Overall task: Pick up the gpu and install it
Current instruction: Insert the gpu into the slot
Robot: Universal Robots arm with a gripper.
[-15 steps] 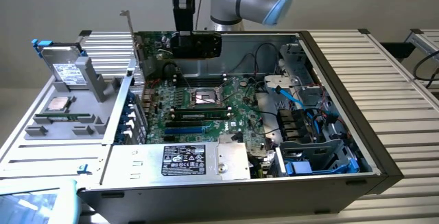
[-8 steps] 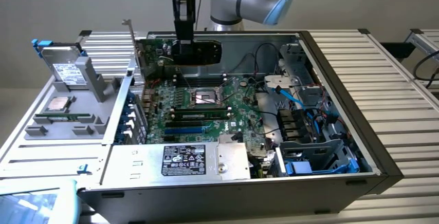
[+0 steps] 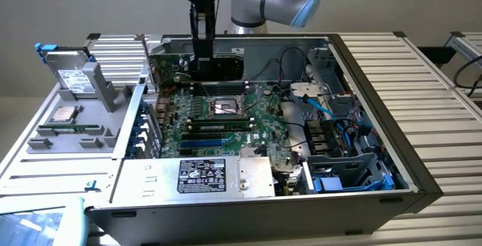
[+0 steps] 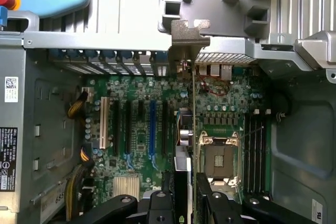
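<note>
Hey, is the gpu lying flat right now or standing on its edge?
On edge. The gpu hangs upright over the motherboard, its cooler face broadside in the exterior view and edge-on in the wrist view.

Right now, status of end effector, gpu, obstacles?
End effector shut on flat green gpu card with black cooler. Card on edge above large green motherboard, inside open grey metal case. Nothing seen in the way.

No print on the black label [image 3: 201, 176] can be read.

Room above motherboard [image 3: 260, 110] is yours; blue cables [image 3: 320, 105], drive cage [image 3: 354, 167] crowd the exterior view's right (case wall [image 3: 256, 45] near gpu [image 3: 226, 68]).
</note>
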